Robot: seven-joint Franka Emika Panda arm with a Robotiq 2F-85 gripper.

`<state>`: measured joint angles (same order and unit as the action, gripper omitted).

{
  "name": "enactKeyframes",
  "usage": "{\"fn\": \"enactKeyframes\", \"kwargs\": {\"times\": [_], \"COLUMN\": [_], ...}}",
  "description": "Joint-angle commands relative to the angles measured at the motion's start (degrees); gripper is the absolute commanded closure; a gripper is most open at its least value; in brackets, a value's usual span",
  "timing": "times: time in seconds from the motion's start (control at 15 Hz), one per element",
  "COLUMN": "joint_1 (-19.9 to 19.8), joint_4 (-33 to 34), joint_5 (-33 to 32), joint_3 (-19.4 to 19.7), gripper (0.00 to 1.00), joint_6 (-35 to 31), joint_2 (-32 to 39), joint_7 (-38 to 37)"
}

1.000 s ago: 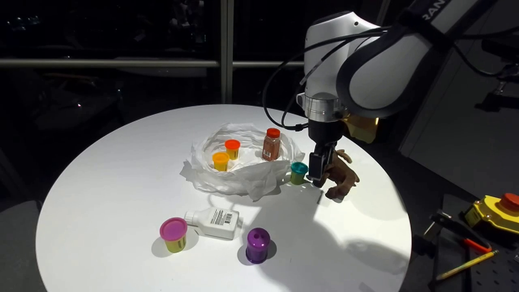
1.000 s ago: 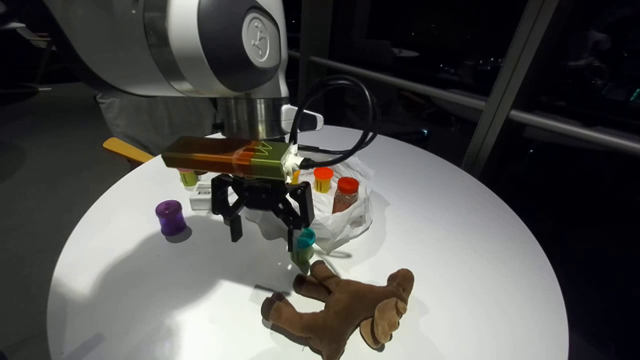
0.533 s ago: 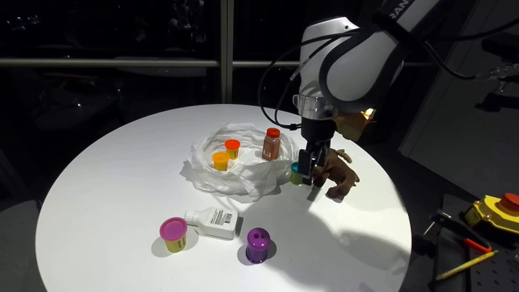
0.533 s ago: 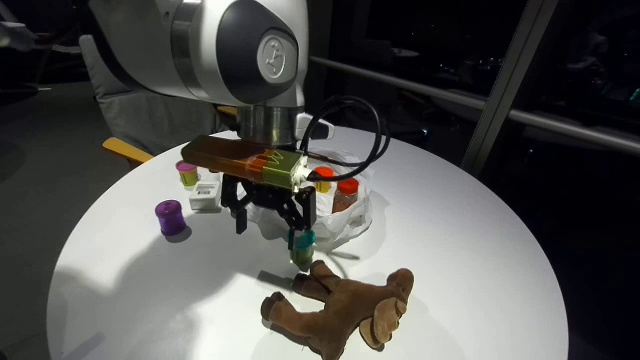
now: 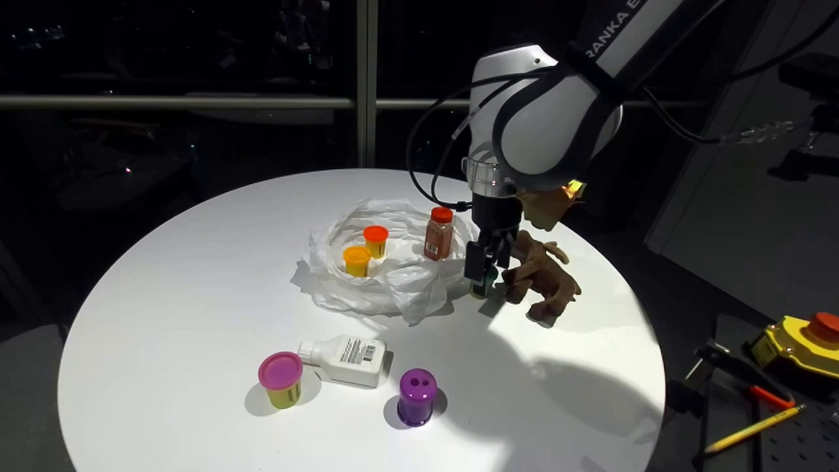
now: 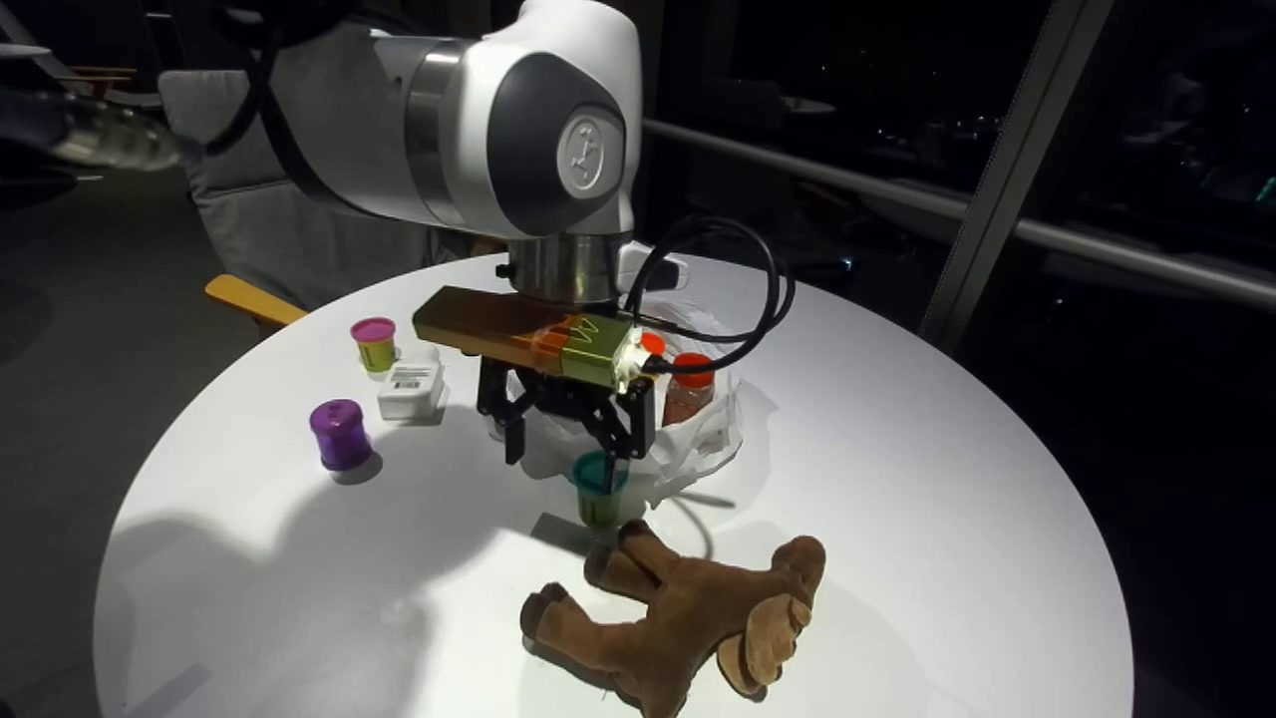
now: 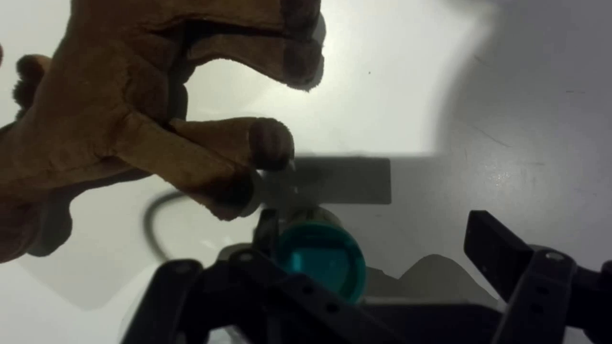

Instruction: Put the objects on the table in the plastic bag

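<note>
The gripper is spread wide, low over the table. One finger is right by the green cup; you can't tell if they touch. The cup stands just beside the plastic bag. In the bag are two yellow cups and a red-topped jar. In an exterior view, a brown stuffed animal lies by the table's right edge. In an exterior view, a purple cup, a white bottle and a pink-lidded cup are toward the left edge.
</note>
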<state>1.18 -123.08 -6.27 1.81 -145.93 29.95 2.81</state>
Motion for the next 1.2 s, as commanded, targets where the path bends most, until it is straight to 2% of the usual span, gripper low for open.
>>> {"fn": "enactKeyframes", "kwargs": {"times": [0.0, 0.53, 0.8, 0.87, 0.93, 1.13], "joint_1": [0.43, 1.21, 0.72, 0.66, 0.62, 0.8], "joint_4": [2.24, 4.9, 6.11, 6.28, 6.3, 6.44], "joint_5": [-1.2, -2.56, -2.18, -2.15, -2.11, -2.37], "joint_3": [1.06, 2.96, 2.54, 2.48, 2.41, 2.68], "gripper": [0.0, 0.0, 0.0, 0.25, 0.26, 0.51], "joint_6": [-1.52, -2.69, -1.81, -1.57, -1.47, -1.53], "joint_2": [1.65, 4.27, 5.27, 5.39, 5.4, 5.58], "joint_7": [-1.64, -3.47, -3.31, -3.15, -3.0, -3.22]}}
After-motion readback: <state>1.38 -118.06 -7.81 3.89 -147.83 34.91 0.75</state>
